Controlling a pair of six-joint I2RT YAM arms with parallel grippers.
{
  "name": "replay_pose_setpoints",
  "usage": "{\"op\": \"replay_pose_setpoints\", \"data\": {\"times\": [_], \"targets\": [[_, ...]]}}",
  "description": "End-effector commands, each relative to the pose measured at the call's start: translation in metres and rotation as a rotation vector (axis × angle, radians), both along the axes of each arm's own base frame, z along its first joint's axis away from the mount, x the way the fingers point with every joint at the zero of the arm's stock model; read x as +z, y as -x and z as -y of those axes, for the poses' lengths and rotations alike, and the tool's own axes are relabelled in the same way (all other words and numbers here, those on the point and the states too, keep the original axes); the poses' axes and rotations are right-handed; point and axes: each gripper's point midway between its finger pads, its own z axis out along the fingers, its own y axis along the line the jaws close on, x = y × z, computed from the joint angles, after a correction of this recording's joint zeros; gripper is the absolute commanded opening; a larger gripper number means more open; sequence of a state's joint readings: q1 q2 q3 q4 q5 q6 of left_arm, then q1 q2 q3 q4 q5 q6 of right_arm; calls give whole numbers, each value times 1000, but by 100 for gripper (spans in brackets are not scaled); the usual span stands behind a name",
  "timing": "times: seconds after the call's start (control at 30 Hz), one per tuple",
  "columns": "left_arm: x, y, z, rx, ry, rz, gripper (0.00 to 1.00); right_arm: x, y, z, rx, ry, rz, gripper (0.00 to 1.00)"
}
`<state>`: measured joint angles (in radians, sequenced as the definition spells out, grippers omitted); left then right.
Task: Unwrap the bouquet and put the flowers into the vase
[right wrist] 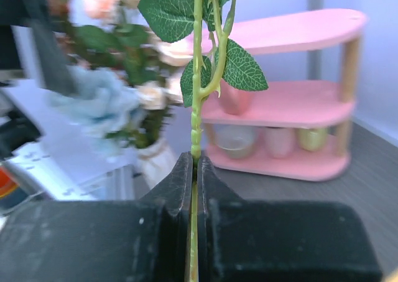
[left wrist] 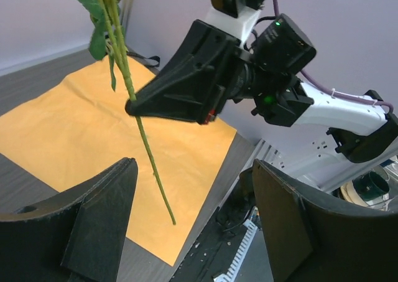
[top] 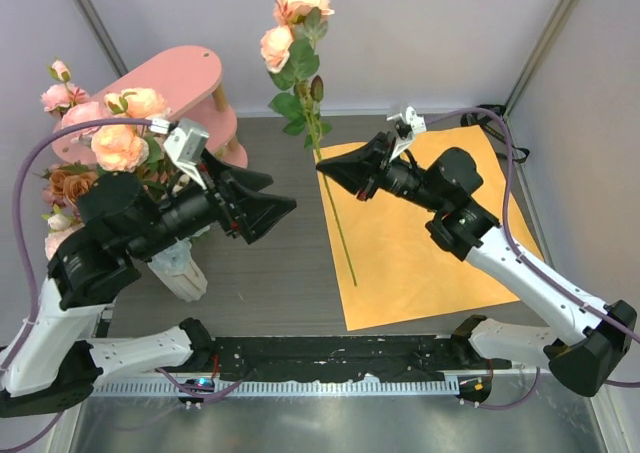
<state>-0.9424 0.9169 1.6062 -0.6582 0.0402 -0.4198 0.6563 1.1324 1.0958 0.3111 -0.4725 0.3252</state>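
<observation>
Standing at the left of the top view, the vase (top: pixel 183 271) holds a bunch of pink and peach flowers (top: pixel 110 138), half hidden behind the left arm (top: pixel 120 223), with the pink shelf (top: pixel 170 73) behind. Left gripper (top: pixel 278 198) hovers centre-left, jaws spread wide and aimed at the single flower (top: pixel 298 65), probably to receive or steady it. That stem hangs near upright, its lower end over the orange sheet (top: pixel 440 243), which lies flat and unwrapped at centre-right. Right gripper (top: pixel 322 166) is pinched tight on the stem just below the leaves, a hold that spares the blooms. Judgement: this stem goes leftward to the vase next.
</observation>
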Motion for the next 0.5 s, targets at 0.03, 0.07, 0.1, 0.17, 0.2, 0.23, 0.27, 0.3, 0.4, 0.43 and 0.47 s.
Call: {"op": "replay_pose_setpoints", "data": {"times": [0.03, 0.07, 0.1, 0.17, 0.2, 0.23, 0.27, 0.3, 0.4, 0.43, 0.47], "targets": [[11, -8, 26, -40, 83, -19, 75, 61, 79, -15, 230, -165, 81, 1], [12, -9, 28, -39, 90, -27, 75, 63, 92, -21, 266, -170, 82, 1], [12, -10, 30, -39, 95, -30, 75, 65, 97, -23, 278, -172, 87, 1], [14, -11, 30, -36, 104, -36, 75, 65, 105, -27, 293, -172, 94, 1], [15, -11, 31, -36, 111, -40, 75, 66, 110, -29, 300, -178, 94, 1], [15, -11, 32, -38, 113, -41, 72, 65, 112, -30, 306, -179, 94, 1], [15, -11, 32, -38, 114, -42, 70, 65, 114, -32, 312, -182, 96, 1], [15, -11, 32, -38, 114, -44, 67, 65, 117, -34, 323, -184, 96, 1], [13, -11, 31, -33, 108, -49, 54, 62, 121, -42, 344, -179, 94, 1], [13, -11, 31, -35, 106, -50, 46, 61, 121, -44, 344, -176, 93, 1], [14, -10, 29, -36, 107, -49, 42, 59, 120, -46, 344, -172, 92, 1]]}}
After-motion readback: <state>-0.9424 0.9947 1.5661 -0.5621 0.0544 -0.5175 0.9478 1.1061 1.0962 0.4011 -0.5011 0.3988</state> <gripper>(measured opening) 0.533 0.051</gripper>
